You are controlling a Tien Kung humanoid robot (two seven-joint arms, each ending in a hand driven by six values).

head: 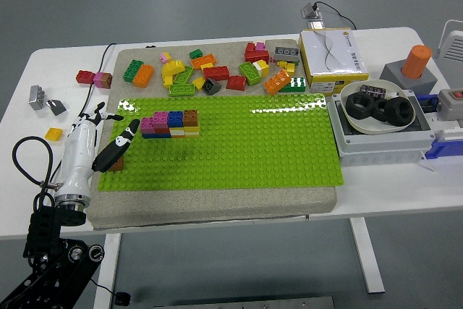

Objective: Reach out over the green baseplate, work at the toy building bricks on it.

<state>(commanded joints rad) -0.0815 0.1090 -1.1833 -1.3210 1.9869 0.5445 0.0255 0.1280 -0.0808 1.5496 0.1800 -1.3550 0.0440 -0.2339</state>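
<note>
White-shelled with black fingers, my left hand hangs at the left edge of the green baseplate, fingers loosely spread and holding nothing, one dark finger laid out over the plate's left margin. Item one, a single brown brick, sits on the baseplate's left edge directly under that finger; whether they touch I cannot tell. Item two, the assembled block of bricks, one unit in two layers of pink, red, blue, brown, yellow and white, stands on the baseplate's upper left, just to the right of my fingertips and slightly farther from me; its long axis runs left to right, along the plate's far edge. I judge the reach turns on this: the block lies rightward of the hand, and the left arm is the only arm near it, as no right arm is in view. Item three, a loose pile of bricks, well over a dozen, exact count uncertain, lies beyond the baseplate's far edge on the grey mat. Item four, a yellow brick lies off the baseplate's left, one only.
</note>
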